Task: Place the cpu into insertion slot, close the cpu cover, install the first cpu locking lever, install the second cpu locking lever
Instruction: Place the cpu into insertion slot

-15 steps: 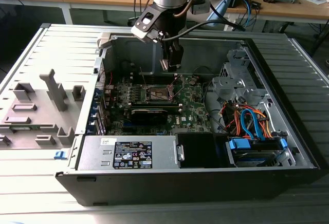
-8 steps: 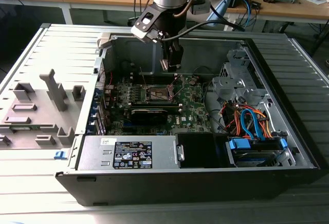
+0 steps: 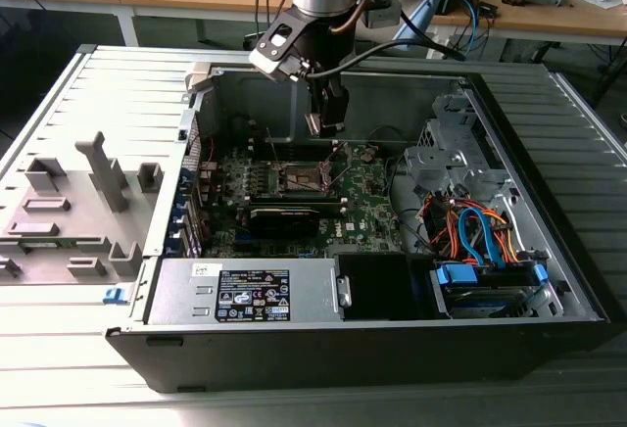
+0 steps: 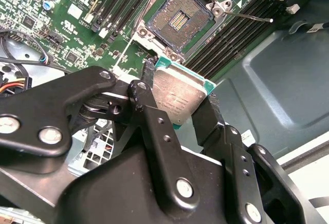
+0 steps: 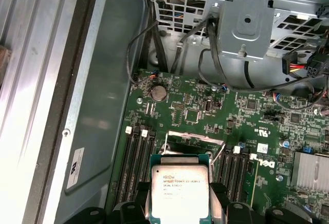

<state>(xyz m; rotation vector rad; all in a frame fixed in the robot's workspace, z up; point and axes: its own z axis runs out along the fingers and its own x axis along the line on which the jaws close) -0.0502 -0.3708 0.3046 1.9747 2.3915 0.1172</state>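
Fingers of the gripper pinch the cpu from two sides, closed only as far as the chip is wide. The cpu hangs in the air over the green board, close to the insertion slot but not in it. In both wrist views its shiny silver top faces the camera and has small dark print on it, too tiny to read. The slot is bare, and its brown-gold middle shows. A thin metal rod sticks out beside it. White letters and little marks are printed on the board. A white sticker sits on the grey wall of the computer case. In the exterior view the case lies open on its side. Inside are the board, a silver power box with a black and white label, and a bunch of blue and orange wires. On the exterior view's left stands a grey holder tray.
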